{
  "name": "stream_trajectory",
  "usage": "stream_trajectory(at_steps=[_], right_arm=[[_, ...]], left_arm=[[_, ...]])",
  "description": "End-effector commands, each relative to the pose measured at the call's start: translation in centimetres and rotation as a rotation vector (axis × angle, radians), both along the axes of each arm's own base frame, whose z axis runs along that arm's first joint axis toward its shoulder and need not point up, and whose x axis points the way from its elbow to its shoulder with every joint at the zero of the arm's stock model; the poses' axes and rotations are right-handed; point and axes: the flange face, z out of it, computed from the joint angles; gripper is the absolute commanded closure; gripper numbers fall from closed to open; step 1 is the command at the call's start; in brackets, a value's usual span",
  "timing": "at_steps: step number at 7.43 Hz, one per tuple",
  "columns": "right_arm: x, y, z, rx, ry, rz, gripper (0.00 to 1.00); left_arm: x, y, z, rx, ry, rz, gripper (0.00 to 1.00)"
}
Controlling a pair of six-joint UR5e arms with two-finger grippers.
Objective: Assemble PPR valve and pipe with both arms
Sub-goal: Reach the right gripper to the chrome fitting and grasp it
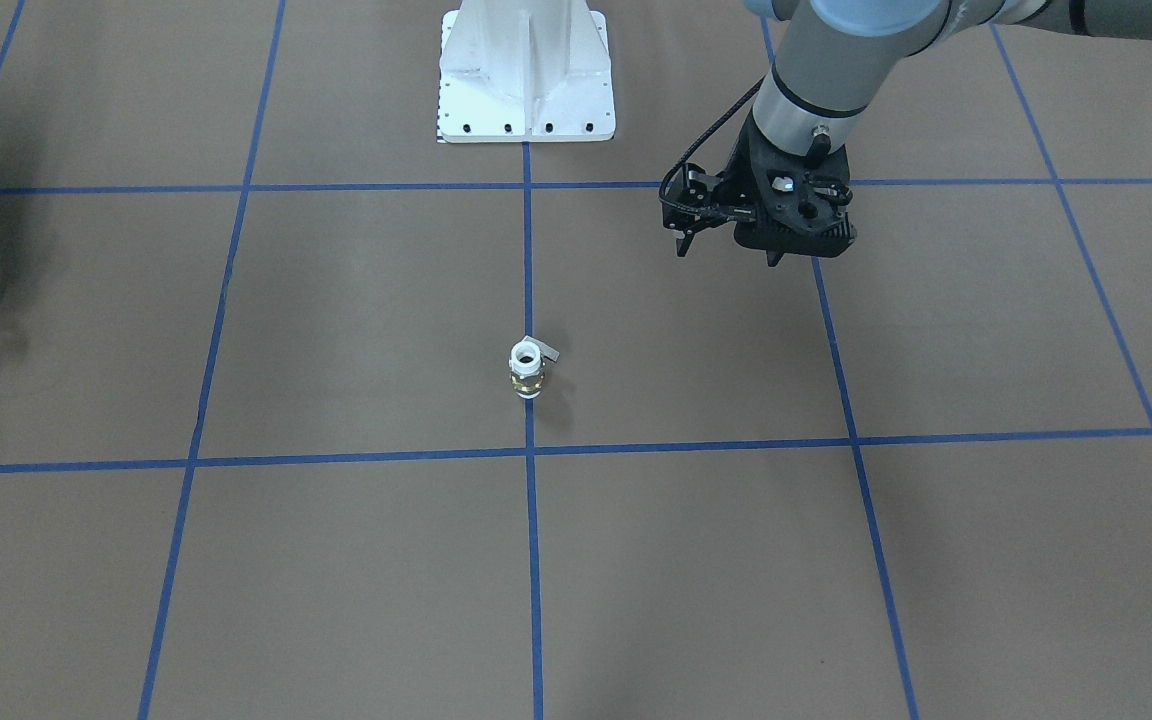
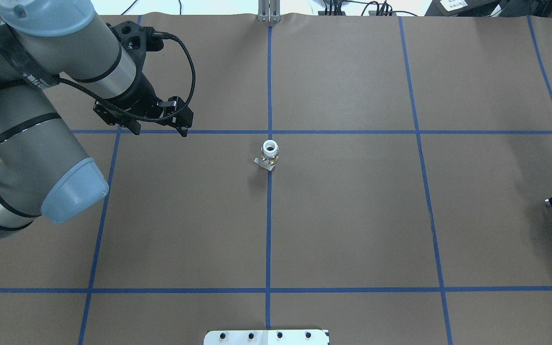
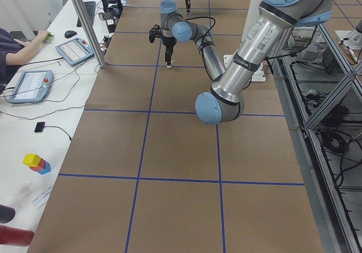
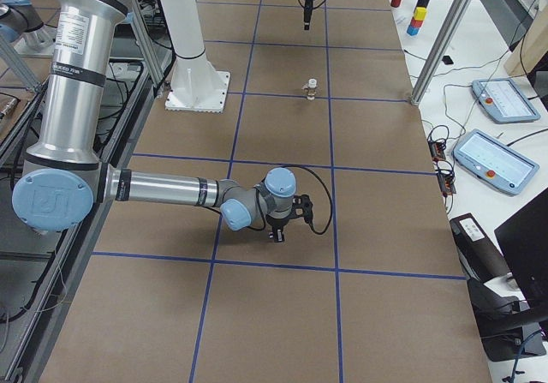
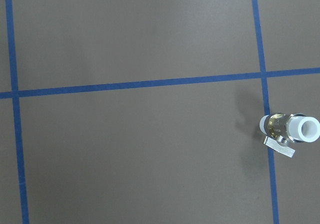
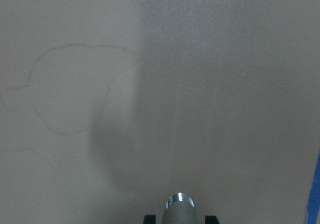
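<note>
Centrally on the brown table (image 2: 352, 215), the PPR valve (image 2: 270, 154) stands upright on the middle blue tape line (image 2: 268, 230), between two crossings. Its white ring opening faces up, the brass band sits below it, and the small grey lever juts out toward the robot's side. Nothing touches it. The left gripper (image 2: 160, 130) hangs above the table on the robot's left, well apart from the valve, its jaws spread wide with nothing between them. The left wrist view catches the valve near its right edge. The right gripper (image 6: 180, 219) is far out at the table's right margin, low over the paper and well apart from the valve. It is closing around the pipe (image 6: 180, 206), a silvery stub poking out between the two black fingertips (image 6: 149, 218). The white pedestal (image 1: 526, 70) sits on the robot's side of the table.
</note>
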Motion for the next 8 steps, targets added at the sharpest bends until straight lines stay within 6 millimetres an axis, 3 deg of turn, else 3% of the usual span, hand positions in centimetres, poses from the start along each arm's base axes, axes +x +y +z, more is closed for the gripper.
stream_trajectory(at_steps=[1,2,4,5,6,8], right_arm=[[0.0,0.0,0.0,-0.002,-0.004,-0.001,0.9],[0.0,0.0,-0.1,-0.002,-0.006,-0.002,1.0],[1.2,-0.4,-1.1,-0.024,-0.062,0.016,1.0],[2.7,-1.7,-3.4,-0.046,-0.092,0.052,1.0],[3.5,-3.1,-8.3,-0.062,-0.092,0.08,1.0],[3.2,-8.8,-22.9,-0.143,-0.048,0.12,1.0]], left_arm=[[0.0,0.0,0.0,0.001,0.0,0.0,0.0],[0.0,0.0,0.0,0.001,0.0,0.0,0.0],[-0.1,0.0,0.0,0.001,0.0,-0.001,0.0],[-0.1,0.0,0.0,0.001,0.0,-0.001,0.0],[-0.1,0.0,0.1,0.001,-0.001,0.0,0.0],[-0.5,-0.2,1.1,0.042,-0.017,0.034,0.0]])
